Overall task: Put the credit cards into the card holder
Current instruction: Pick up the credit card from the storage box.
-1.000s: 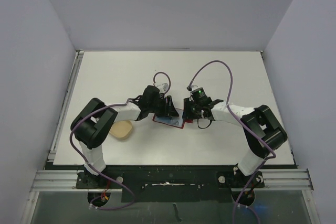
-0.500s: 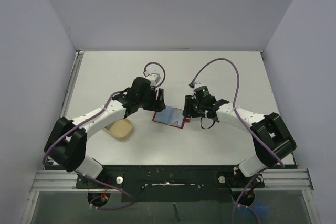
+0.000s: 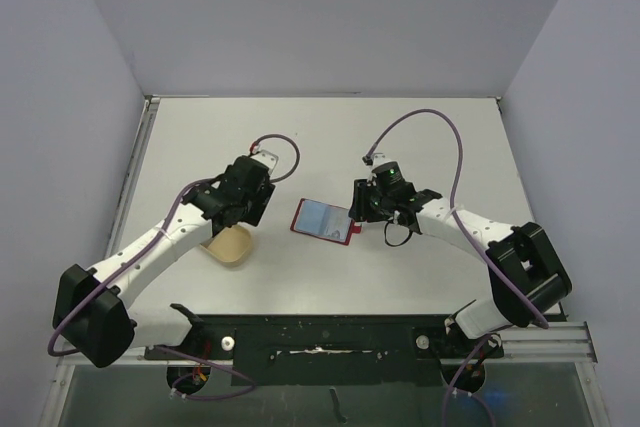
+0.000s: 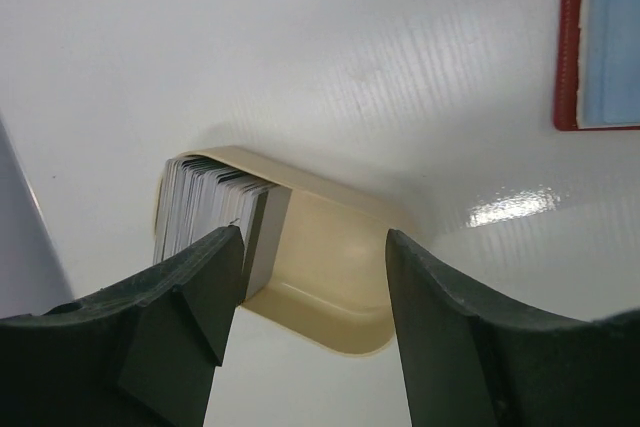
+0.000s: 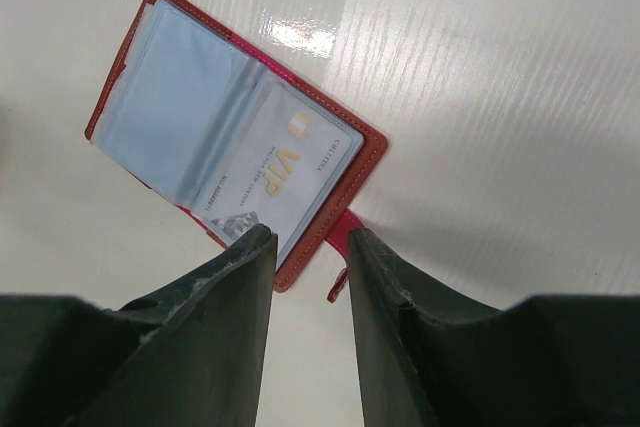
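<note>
One red card holder [image 3: 322, 219] mid-frame; one tan dish [image 3: 234, 247] left of it; one credit card [image 5: 280, 172] inside the holder; one uncountable stack of credit cards [image 4: 200, 209] in the dish; one left pincer [image 4: 315, 242]; one right pincer [image 5: 310, 237].

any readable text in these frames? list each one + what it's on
"VIP": on the card in the clear sleeve of the open card holder, right wrist view.
Small print along that card's edge, and a number line beside "VIP": too small to read.
On the stack of cards in the tan dish: no text can be read.
Top view: nothing legible.
</note>
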You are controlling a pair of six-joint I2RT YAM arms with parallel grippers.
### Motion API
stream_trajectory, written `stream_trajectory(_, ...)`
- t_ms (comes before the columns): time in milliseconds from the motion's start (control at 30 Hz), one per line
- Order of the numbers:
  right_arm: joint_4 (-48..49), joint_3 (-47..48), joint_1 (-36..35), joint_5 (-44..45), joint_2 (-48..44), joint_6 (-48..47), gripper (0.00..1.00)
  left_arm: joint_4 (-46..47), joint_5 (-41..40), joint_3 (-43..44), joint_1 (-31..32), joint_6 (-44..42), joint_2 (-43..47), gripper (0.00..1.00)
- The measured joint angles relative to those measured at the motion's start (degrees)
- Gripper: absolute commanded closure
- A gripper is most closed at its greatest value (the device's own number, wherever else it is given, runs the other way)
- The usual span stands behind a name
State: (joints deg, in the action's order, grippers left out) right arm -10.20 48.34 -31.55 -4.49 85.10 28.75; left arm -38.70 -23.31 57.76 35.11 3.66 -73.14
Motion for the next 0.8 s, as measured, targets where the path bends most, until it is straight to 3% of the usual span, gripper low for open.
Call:
stream_trajectory(267,-0.2,0.02,0.0,0.0,0.0,-0.09,0.64,-0.94,-6.75,-1.57,-0.31,-4.22,0.0,0.42)
stream_trajectory(467,-0.63,0.02,0.04,0.26,0.0,-1.16,0.64,0.98,-9.31,-8.76,-0.33,-11.93,1.88,0.43)
stream_trajectory(800,-0.94,1.01,0.5,0.46,-0.02,-2.47,0.65,5.44,-9.33,-12.52,-2.75,-16.96,2.01,0.44)
